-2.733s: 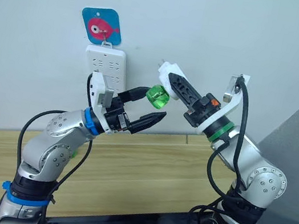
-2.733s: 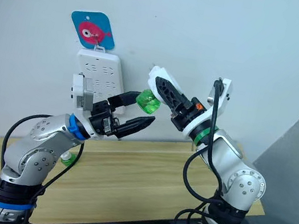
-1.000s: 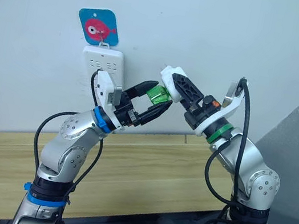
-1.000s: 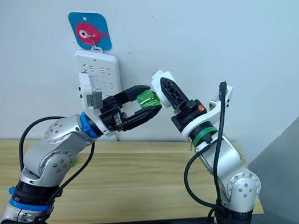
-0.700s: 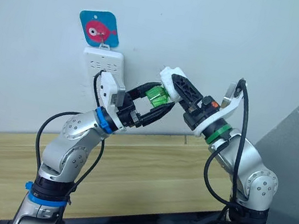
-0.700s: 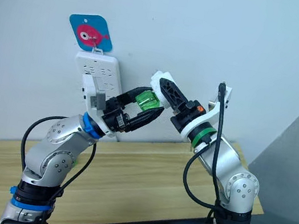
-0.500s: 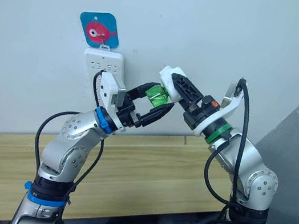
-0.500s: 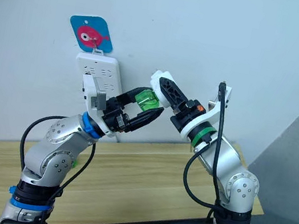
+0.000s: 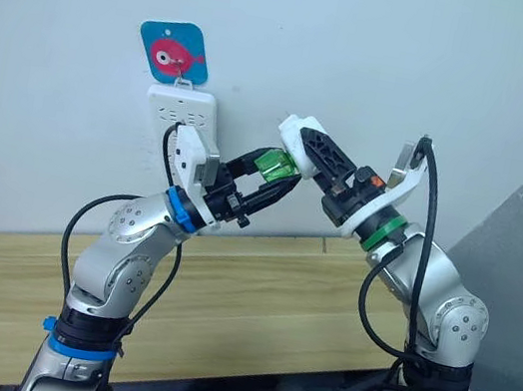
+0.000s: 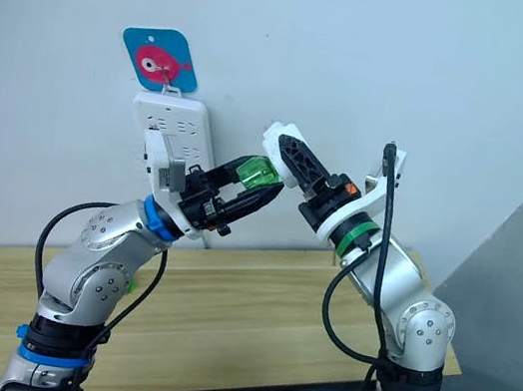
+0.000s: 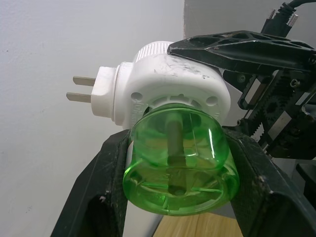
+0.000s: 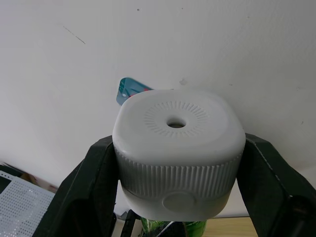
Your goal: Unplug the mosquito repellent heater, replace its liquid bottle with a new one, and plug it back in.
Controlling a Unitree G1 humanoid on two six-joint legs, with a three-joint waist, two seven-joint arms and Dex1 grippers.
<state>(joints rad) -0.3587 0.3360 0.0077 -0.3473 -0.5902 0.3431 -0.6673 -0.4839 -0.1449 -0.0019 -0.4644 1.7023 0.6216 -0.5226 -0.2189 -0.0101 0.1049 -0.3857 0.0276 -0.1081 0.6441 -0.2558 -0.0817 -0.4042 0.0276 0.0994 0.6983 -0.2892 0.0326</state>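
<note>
Mosquito repellent heater (image 9: 298, 133) held in mid-air above the wooden table (image 9: 223, 300), in front of the wall, just right of the white power strip (image 9: 182, 111). Long axis tilts: vented white top up toward the right arm, green liquid bottle (image 9: 272, 164) pointing down-left toward the left arm. Two flat metal prongs (image 11: 82, 88) stick out sideways, unplugged. Heater is white, rounded, ribbed rim, central hole on top. Bottle translucent green, wick visible inside, seated in the heater's base. Right gripper (image 12: 177, 163) clamped on the heater body. Left gripper (image 11: 180, 177) closed on the bottle, fingers touching both sides. Blue fish sign (image 9: 173, 51) above the strip.
</note>
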